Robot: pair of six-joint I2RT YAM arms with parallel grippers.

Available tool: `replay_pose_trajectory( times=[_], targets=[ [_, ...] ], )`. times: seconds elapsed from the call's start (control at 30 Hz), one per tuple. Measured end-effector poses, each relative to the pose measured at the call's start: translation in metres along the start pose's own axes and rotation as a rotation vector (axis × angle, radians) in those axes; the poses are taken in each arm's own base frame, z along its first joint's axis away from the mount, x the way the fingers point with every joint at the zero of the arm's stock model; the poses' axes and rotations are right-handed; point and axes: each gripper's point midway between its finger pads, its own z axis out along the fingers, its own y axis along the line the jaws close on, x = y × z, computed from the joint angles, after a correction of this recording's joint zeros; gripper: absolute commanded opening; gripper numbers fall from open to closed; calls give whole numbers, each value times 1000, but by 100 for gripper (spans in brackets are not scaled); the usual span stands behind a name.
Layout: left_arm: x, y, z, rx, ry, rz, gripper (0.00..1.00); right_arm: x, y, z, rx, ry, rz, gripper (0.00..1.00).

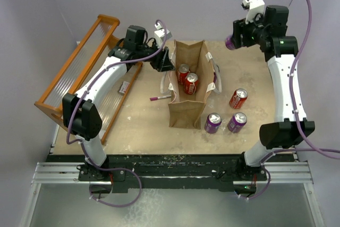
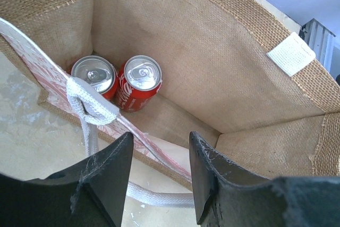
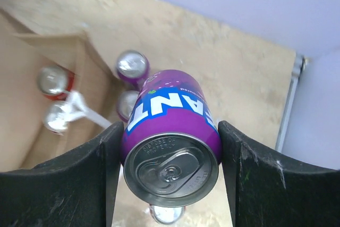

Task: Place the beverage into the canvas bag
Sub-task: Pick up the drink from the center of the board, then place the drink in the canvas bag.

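Observation:
The canvas bag (image 1: 187, 107) stands open mid-table with two red cans (image 1: 187, 78) inside it. In the left wrist view those red cans (image 2: 117, 81) sit in the bag's (image 2: 212, 62) far corner. My left gripper (image 2: 159, 143) is open and straddles the bag's near wall, with the white handle (image 2: 93, 112) just ahead of it. My right gripper (image 3: 170, 150) is shut on a purple beverage can (image 3: 171, 118). In the top view it hangs (image 1: 236, 36) high at the back right, to the right of the bag, the purple can (image 1: 230, 42) showing at its tip.
On the table right of the bag stand a red can (image 1: 238, 98) and two purple cans (image 1: 213, 122) (image 1: 237, 122). An orange slatted rack (image 1: 79, 70) leans along the left edge. A small pen (image 1: 159, 98) lies by the bag's left side.

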Motion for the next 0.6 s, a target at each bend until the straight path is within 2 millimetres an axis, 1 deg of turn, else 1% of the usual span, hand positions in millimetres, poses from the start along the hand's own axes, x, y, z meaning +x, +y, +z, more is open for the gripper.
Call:
replay_pose_trajectory(
  times=[0.03,0.07,0.13,0.17,0.23,0.3,0.4,0.5,0.6],
  targets=[
    [0,1,0,-7,0,0,49,-15,11,-8,-25,-43,-18,0],
    [-1,2,-1,-13,-1,0,48,-26,21,-14,-49,-74,-33,0],
    [-1,3,-1,-24,-2,-7,44,-48,52,-25,-126,-136,-70,0],
    [-2,3,-1,-28,-3,-14,42,-56,69,-29,-176,-161,-84,0],
    [-2,4,-2,-35,-4,-22,38,-65,98,-33,-266,-188,-107,0],
    [-1,4,-2,-41,-4,-36,36,-66,130,-35,-365,-195,-128,0],
    [4,3,-2,-42,4,-56,30,-59,165,-32,-483,-174,-147,0],
    [9,3,-1,-41,10,-78,22,-50,185,-24,-555,-142,-156,0],
    [12,2,-1,-38,15,-95,11,-36,198,-13,-603,-99,-164,0]
  ],
)
